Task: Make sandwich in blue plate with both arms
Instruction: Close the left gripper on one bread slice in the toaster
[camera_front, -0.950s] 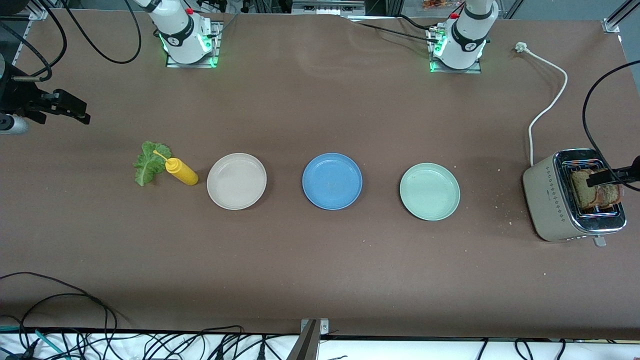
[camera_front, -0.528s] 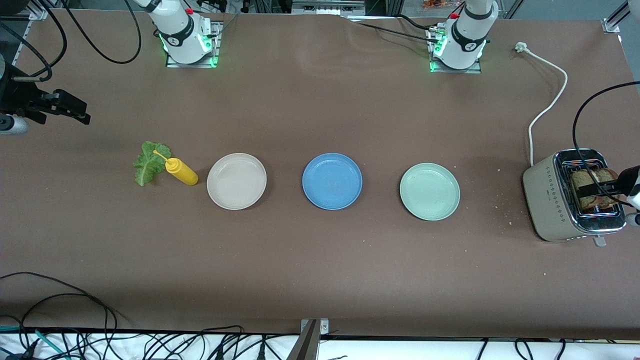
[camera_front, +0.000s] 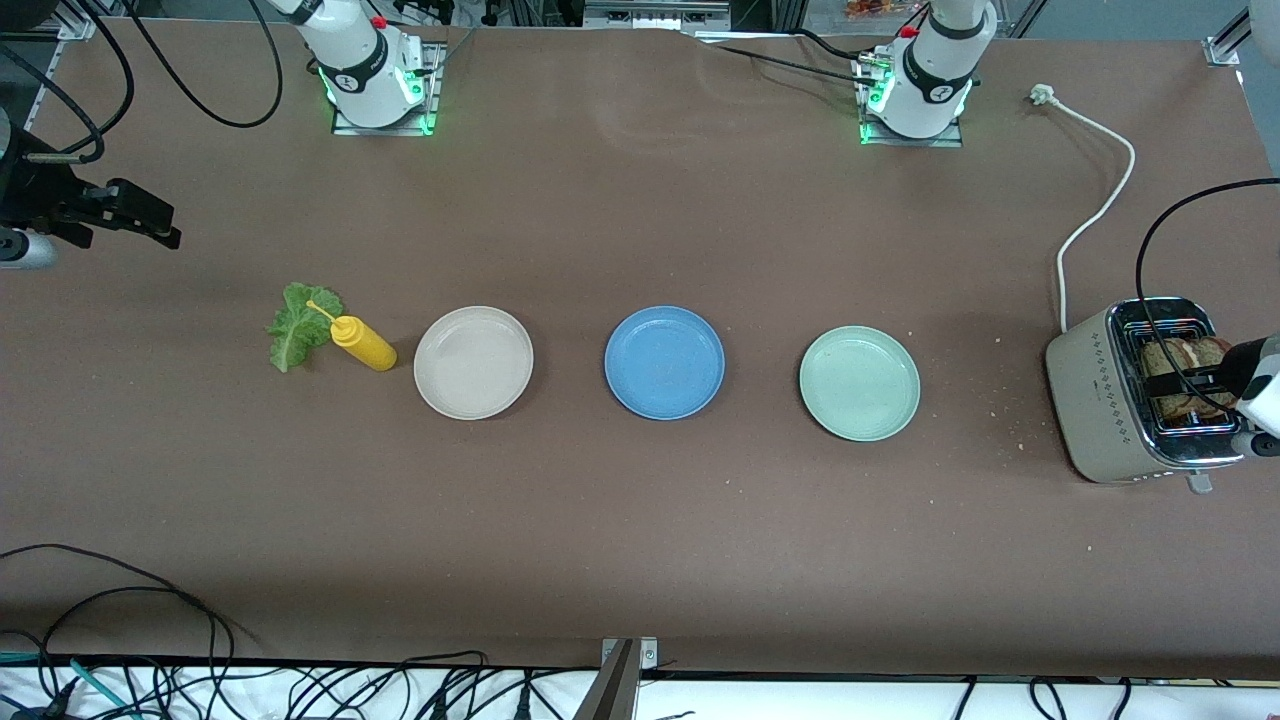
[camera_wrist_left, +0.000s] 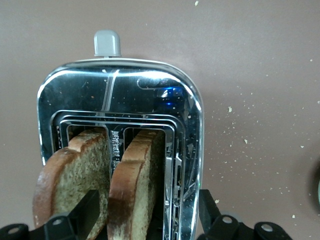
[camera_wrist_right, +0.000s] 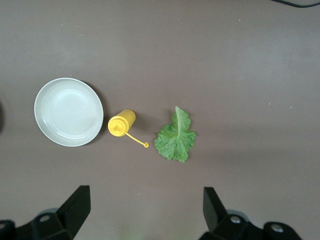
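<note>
**Stock on the matte brown table (camera_front: 640, 540): for you, operator**

1. Round mid-blue shallow plate with raised rim (camera_front: 664, 395). It sits at the centre of the front view, bare, between the other two plates.
2. Round beige plate (camera_front: 473, 395), same shape, toward the right arm's end. Round pale green plate (camera_front: 859, 415), toward the left arm's end.
3. Ruffled green lettuce leaf (camera_front: 298, 325), lying flat. The yellow plastic squeeze bottle (camera_front: 365, 345) lies on its side just beside it, its tethered cap over the leaf.
4. Beige two-slot toaster with mirrored chrome top (camera_front: 1100, 400), at the left arm's end. You can read no brand on it.
5. Two brown wholegrain bread slices with darker crust – one (camera_wrist_left: 70, 170), the other (camera_wrist_left: 142, 170) – each upright in its own slot. Crumbs are scattered near the toaster.
6. White power cord (camera_front: 1095, 215), with its plug lying loose near the top edge of the frame.
7. Left gripper (camera_wrist_left: 147, 215) – over the toaster, jaws spread wide. One finger is in front of the first slice, the other outside the chrome rim, and nothing is gripped.
8. Right gripper (camera_wrist_right: 145, 212) – jaws wide and empty, over the table at the right arm's end. That arm waits.

The marks on the arm bases are too small to read.
</note>
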